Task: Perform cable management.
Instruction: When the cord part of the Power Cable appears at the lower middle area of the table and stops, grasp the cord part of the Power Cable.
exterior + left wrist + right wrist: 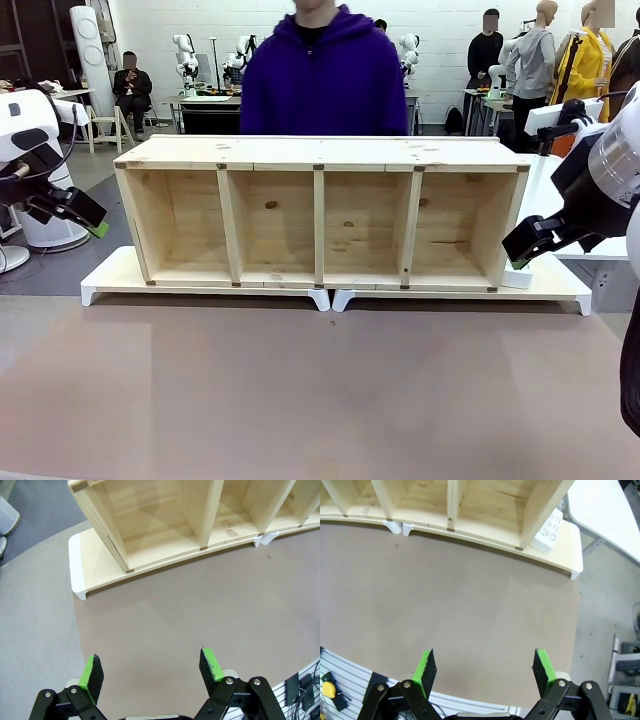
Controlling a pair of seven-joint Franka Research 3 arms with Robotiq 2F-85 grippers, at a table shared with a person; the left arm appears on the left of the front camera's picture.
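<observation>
The cable is out of view. A long wooden shelf [320,215] with several open compartments lies on two low white-edged boards [110,280] across the table, and its compartments look bare. My left gripper [90,222] hangs off the shelf's left end above the table edge. In the left wrist view it [151,669] is open over bare brown tabletop with nothing between its green pads. My right gripper [520,250] hovers by the shelf's right end. It [485,667] is open too, over bare tabletop.
A person in a purple hoodie [322,85] stands behind the shelf. A white block with round sockets [517,276] [548,529] rests on the board at the shelf's right end. The brown tabletop [320,400] stretches in front of the shelf.
</observation>
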